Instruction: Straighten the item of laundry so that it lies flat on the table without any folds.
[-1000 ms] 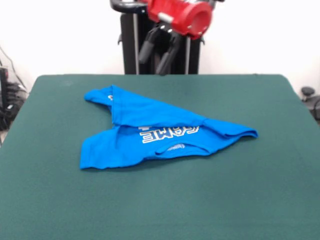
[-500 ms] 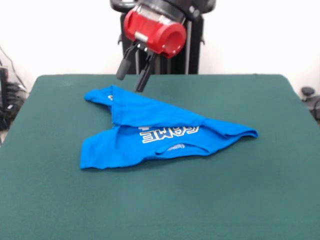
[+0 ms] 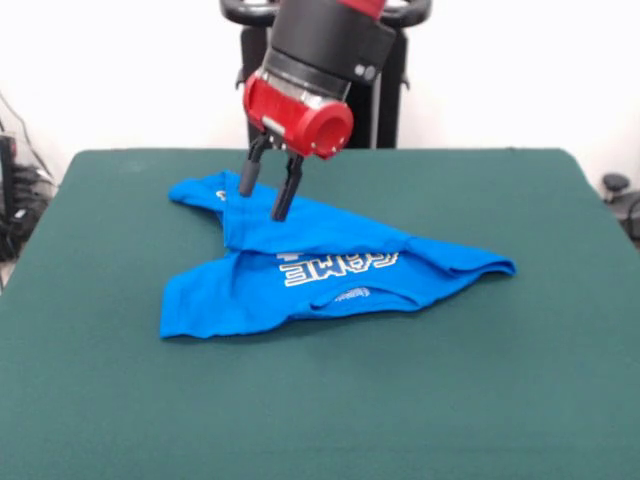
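Pincer [image 3: 264,201] hangs spread apart over the upper left part of the shirt [image 3: 300,265], its two dark fingers [image 3: 249,176] pointing down at the folded layer, gripping nothing; tips are well above the cloth, not touching it. Shirt lies roughly centred across the table [image 3: 500,380], crumpled: at far left a sleeve-like corner sticks out toward the robot's side, a big flap is folded over the middle, part of the white lettering shows below it upside down, and a thin tail runs out to the right. Judged light, limp, thin cloth, not fragile; likely drags rather than slides on felt. Best hold seems the free edge of the folded flap, pinching the top layer only. Tabletop dark green, broad, plenty of bare room all round. White wall behind; cables at left edge.
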Controlling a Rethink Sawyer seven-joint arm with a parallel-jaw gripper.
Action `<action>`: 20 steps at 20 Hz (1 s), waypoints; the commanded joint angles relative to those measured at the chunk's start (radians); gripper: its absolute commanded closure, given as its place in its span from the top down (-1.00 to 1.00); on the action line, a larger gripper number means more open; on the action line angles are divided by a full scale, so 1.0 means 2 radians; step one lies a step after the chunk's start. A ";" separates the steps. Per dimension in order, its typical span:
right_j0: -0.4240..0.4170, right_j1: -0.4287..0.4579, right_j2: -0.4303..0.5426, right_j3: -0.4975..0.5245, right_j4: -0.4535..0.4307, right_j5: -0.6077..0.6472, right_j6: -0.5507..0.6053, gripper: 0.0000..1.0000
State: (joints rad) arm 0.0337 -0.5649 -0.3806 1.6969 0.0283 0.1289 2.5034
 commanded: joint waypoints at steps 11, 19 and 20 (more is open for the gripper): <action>0.009 0.085 0.058 0.018 -0.054 -0.062 0.028 1.00; -0.015 0.096 0.062 0.040 -0.085 -0.075 0.021 1.00; -0.016 0.097 0.060 0.042 -0.088 -0.077 0.023 1.00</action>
State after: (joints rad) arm 0.0085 -0.4546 -0.3428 1.7082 -0.0949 0.0293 2.5034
